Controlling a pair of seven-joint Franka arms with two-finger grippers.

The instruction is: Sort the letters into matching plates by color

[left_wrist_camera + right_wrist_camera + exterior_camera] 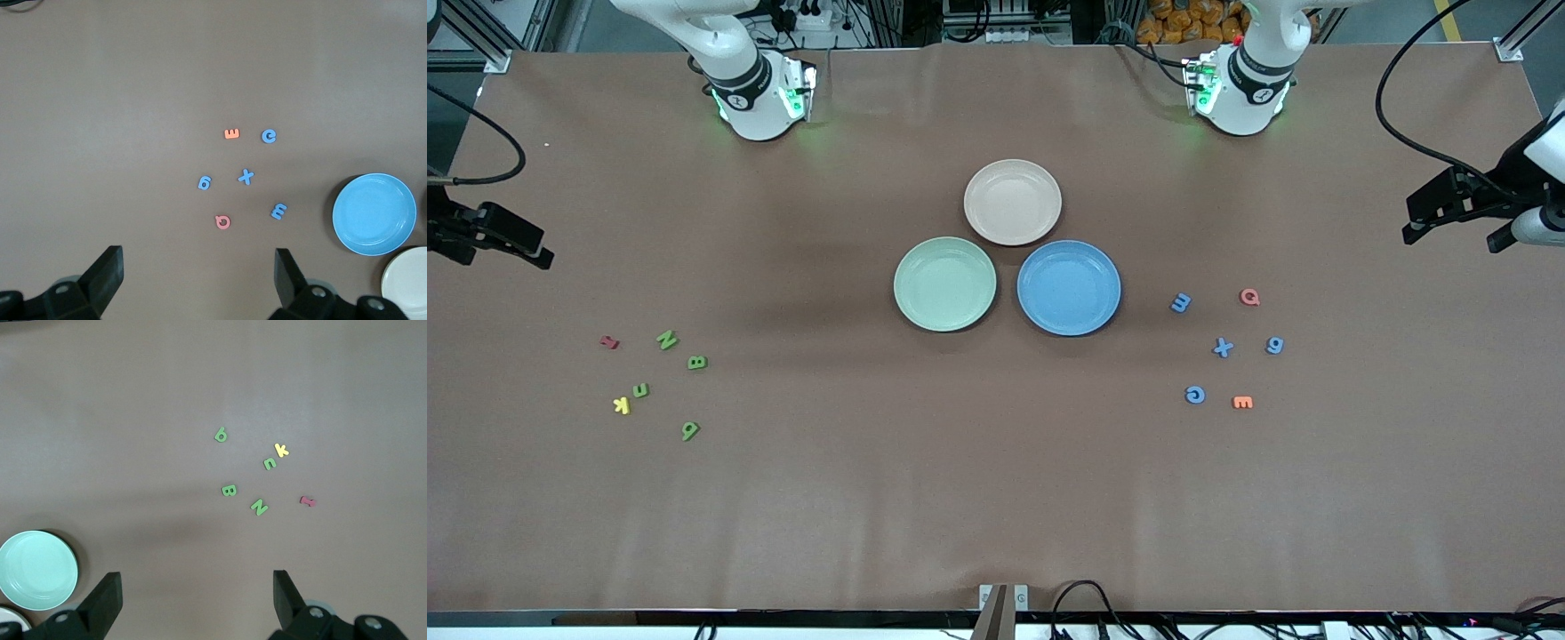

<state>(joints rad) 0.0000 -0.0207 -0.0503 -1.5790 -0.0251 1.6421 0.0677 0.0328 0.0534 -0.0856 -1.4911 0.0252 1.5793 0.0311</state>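
Four green letters lie toward the right arm's end: N [667, 340], B [697, 362], a u shape [641, 389] and a 6 [689, 430]. Four blue ones lie toward the left arm's end: E [1181, 303], X [1223, 348], 6 [1274, 345] and G [1195, 394]. The mint green plate [944, 284] and the blue plate [1069, 287] sit side by side mid-table, both empty. My right gripper [197, 580] is open and empty, high above the green letters [229, 491]. My left gripper [199, 257] is open and empty, high above the blue letters [246, 177].
A beige-pink plate [1013, 202] sits farther from the front camera, touching both plates. A red letter [609, 341] and a yellow K [622, 405] lie among the green ones. A pink Q [1249, 297] and an orange E [1242, 403] lie among the blue ones.
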